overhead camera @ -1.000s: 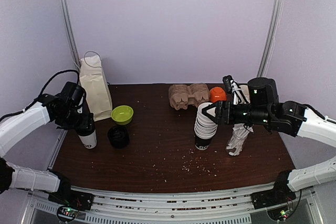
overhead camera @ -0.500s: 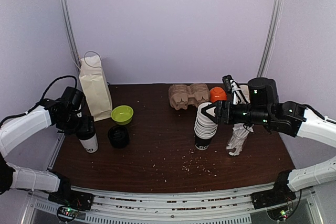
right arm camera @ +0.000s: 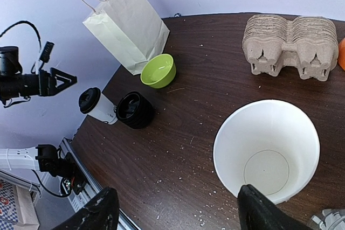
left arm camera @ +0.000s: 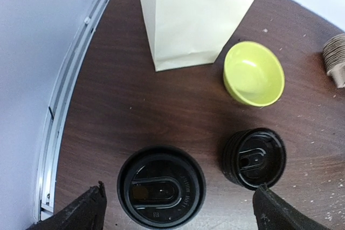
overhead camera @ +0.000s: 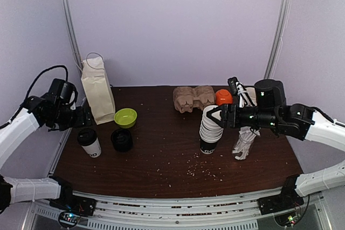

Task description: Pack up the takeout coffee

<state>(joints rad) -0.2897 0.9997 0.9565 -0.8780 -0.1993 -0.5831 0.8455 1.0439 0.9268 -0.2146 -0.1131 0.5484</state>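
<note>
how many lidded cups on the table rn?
1. The takeout coffee stands front left, beside the black lid stack, untouched by the open left gripper. The cup stack at centre right is lidless; none seems hidden.

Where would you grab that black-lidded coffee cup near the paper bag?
Probably by the white wall of the coffee cup, below its black lid, coming in level from the left: it stands upright and round, and the stack of lids stands close on its other side.

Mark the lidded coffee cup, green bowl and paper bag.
lidded coffee cup [left arm camera: 161, 191]: left wrist view, lid centre.
green bowl [left arm camera: 253, 74]: left wrist view, inner floor.
paper bag [overhead camera: 98, 92]: top external view, front face.
</note>
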